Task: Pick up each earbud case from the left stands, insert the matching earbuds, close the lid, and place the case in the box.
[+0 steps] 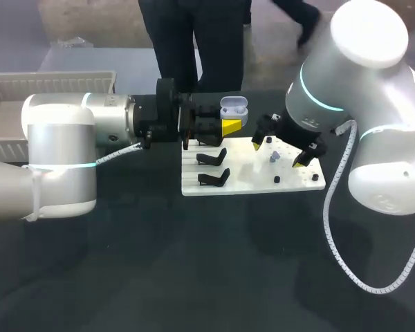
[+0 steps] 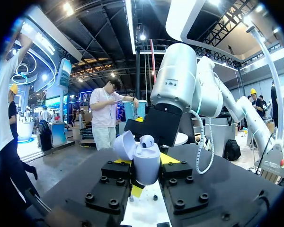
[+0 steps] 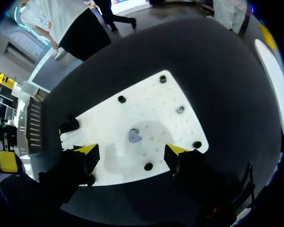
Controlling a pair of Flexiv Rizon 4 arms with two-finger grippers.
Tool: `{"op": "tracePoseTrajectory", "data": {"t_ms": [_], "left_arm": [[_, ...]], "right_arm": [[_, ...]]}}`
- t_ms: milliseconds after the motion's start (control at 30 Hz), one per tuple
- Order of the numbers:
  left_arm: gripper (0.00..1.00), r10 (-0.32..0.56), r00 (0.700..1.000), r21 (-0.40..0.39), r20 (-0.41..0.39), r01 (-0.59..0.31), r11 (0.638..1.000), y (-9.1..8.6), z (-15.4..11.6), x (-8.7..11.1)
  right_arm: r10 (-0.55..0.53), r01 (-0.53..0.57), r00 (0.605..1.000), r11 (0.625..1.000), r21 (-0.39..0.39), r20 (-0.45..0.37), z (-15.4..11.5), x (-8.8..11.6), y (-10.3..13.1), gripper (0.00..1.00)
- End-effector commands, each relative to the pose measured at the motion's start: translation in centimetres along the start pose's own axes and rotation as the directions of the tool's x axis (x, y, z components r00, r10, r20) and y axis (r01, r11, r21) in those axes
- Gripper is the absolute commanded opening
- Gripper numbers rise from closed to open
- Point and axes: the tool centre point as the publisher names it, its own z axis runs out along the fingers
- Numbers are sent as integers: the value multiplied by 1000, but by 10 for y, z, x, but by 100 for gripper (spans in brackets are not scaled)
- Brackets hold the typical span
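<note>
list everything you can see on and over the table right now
board: one, white, on the dark table
stands: two in clear view, black, empty, board's left side
earbud case: one, pale lilac, lid open, held up near the stands
earbud: one, lilac-grey, loose on the board
pegs: at least four, black, around that earbud
box: one, pale, table's far left
left fingers: two, black, yellow tips, shut on the case
right fingers: two, yellow-tipped, open over the loose earbud

Glossy plastic earbud case [image 2: 146, 165], matt table [image 1: 194, 263].
</note>
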Motion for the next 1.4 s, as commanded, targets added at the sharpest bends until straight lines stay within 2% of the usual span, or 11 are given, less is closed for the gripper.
{"op": "tracePoseTrajectory", "data": {"t_ms": [33,67,233,300,367,667,867,1400], "left_arm": [[0,4,1000,-4,4,-4,1000,-1,0,1],[0,4,1000,-4,4,-4,1000,-1,0,1],[0,4,1000,-4,4,-4,1000,-1,0,1],[0,4,1000,-4,4,-4,1000,-1,0,1],[0,4,1000,-4,4,-4,1000,-1,0,1],[0,4,1000,-4,4,-4,1000,-1,0,1],[0,4,1000,-4,4,-4,1000,-1,0,1],[0,4,1000,-4,4,-4,1000,-1,0,1]], "right_arm": [[1,-1,1000,1000,-3,-4,8,-2,2,79],[2,-2,1000,1000,-4,-6,9,-3,2,80],[2,-2,1000,1000,-6,-7,11,-3,2,76],[4,-4,1000,1000,-5,-6,13,-5,1,72],[8,-8,1000,1000,-5,-6,14,-6,1,62],[13,-13,1000,1000,-9,-16,18,-5,0,58],[18,-18,1000,1000,-10,-19,21,-5,0,49],[33,-33,999,999,-7,-20,24,-6,-4,46]]}}
